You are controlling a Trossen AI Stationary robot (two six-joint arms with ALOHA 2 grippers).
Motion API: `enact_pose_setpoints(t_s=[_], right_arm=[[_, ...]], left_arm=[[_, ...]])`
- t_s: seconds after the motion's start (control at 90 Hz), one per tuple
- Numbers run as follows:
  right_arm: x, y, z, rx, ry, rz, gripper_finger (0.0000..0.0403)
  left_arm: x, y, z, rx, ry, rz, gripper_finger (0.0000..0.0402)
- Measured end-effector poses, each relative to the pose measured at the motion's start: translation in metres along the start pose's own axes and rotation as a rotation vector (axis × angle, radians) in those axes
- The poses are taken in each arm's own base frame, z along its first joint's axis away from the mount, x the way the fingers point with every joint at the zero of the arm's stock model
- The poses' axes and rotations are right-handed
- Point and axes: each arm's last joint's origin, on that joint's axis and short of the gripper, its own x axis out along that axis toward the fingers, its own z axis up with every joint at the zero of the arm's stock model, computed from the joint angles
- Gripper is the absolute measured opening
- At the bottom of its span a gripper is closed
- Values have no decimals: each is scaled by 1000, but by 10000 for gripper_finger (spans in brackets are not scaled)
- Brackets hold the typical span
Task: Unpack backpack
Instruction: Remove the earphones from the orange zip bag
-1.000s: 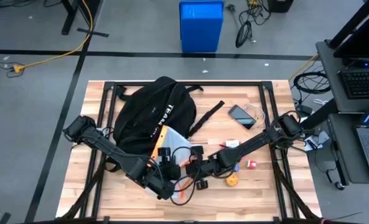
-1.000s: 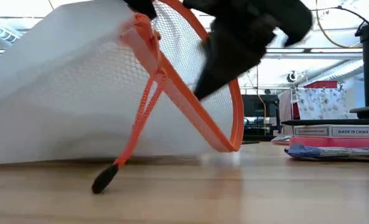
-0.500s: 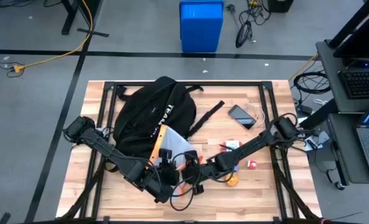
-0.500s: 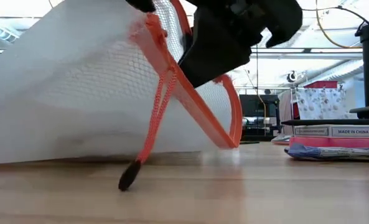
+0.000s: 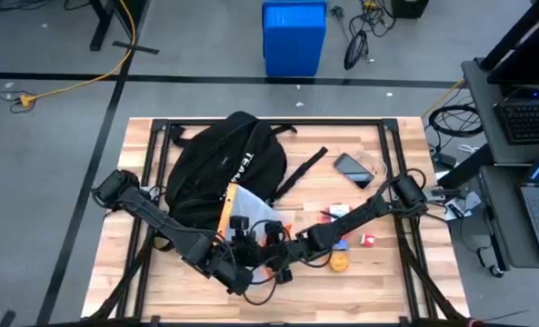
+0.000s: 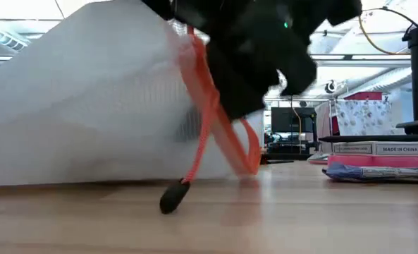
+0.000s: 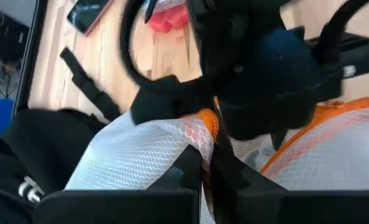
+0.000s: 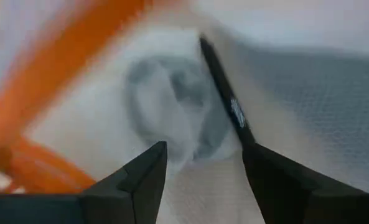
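Even overhead light; wrist and low views motion-blurred.

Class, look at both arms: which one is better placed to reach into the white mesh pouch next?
Probably the right. The right gripper is open and points straight into the white mesh pouch; the left gripper is shut on the pouch's orange edge, holding it.

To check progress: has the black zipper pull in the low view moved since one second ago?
Yes. The zipper pull slid along the table toward the pink box.
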Motion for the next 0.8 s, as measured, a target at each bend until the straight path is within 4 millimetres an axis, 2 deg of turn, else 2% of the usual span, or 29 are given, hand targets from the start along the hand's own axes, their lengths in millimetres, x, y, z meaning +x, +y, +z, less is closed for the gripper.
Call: enact_pose_setpoints(t_s=[0.122, 0.244, 0.4, 0.622, 0.8], right_arm=[[7, -2, -5, -3, 18, -6, 195], [8, -3, -6, -5, 25, -6, 195], [5, 0, -4, -2, 13, -1, 194], [5, 1, -2, -3, 0, 1, 194], [5, 3, 7, -9, -98, 4, 194]], left_arm=[[-1, -1, -5, 27, 39, -9, 0], [-6, -7, -12, 66, 94, -56, 0], [-15, -13, -21, 87, 130, -30, 0], [-24, -24, -25, 228, 97, -11, 0], [-27, -27, -27, 258, 78, 9, 0]])
